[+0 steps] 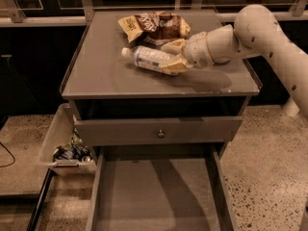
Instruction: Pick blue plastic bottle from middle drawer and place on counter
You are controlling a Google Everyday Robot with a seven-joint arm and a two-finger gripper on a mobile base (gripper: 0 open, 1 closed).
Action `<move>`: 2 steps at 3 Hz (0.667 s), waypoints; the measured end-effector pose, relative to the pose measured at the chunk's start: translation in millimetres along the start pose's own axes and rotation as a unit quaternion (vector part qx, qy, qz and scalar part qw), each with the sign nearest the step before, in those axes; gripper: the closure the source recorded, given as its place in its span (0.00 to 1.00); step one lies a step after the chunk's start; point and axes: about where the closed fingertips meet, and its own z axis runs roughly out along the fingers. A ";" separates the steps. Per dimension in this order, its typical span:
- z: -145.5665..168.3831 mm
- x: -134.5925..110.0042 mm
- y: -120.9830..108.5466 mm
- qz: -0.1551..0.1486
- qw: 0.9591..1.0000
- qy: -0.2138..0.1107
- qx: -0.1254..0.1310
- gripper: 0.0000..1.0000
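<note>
The blue plastic bottle (147,59) lies on its side over the counter (101,76), its white cap pointing left. My gripper (173,57) reaches in from the right and is opening at the bottle's right end, one finger (173,45) behind it and one in front. The bottle is at or just above the counter surface; I cannot tell if it touches. The middle drawer (156,196) is pulled out below, and its grey floor is bare.
A brown-and-yellow snack bag (154,27) lies on the counter just behind the bottle. A closed drawer panel with a round knob (160,134) sits above the open drawer. A clear bin (65,146) of small items stands on the floor at the left.
</note>
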 end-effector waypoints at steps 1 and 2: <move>0.0 0.0 0.0 0.000 1.000 0.000 0.000 0.58; 0.1 0.0 0.0 0.000 1.000 0.000 0.000 0.34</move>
